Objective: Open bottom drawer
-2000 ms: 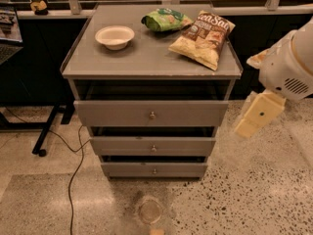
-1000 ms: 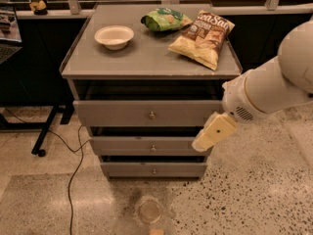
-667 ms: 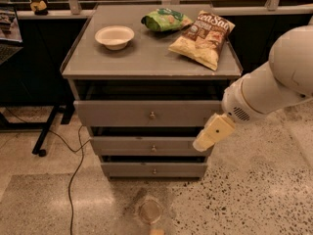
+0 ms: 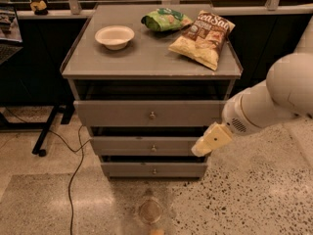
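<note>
You are looking at the bottom drawer (image 4: 128, 170): the lowest, slimmest grey front, standing upright and looking pushed in, with one small round metal knob (image 4: 154, 171) at its centre. The gripper (image 4: 199, 151) is hovering just above the drawer's right end, well apart from the knob.

I am watching my white arm (image 4: 276, 94) stretching in from the right edge of the frame, sloping down-left; its cream gripper (image 4: 206, 143) is hanging just right of centre, pointing lower left.
</note>
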`<control>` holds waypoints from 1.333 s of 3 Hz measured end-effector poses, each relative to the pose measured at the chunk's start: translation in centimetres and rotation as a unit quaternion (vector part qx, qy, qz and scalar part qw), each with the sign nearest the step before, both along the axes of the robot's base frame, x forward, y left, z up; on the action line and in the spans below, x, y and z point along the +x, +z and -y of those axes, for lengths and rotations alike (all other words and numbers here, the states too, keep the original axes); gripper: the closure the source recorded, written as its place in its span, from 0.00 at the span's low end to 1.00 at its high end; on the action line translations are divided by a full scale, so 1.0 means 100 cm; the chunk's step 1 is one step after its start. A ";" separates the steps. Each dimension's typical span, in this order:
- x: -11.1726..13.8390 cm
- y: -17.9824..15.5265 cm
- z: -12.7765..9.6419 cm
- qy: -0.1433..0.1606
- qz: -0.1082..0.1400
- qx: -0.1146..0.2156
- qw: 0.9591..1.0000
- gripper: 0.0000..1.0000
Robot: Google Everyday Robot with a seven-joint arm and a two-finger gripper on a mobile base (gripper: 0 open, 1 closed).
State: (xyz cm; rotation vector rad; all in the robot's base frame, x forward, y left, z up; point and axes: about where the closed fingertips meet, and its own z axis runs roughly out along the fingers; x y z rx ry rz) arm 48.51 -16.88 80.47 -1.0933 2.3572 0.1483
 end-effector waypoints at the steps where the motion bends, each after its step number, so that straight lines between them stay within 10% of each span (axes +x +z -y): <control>1: 0.007 -0.045 0.008 -0.033 -0.014 0.032 0.999 0.00; 4: 0.013 -0.127 0.006 -0.056 -0.062 0.076 0.994 0.00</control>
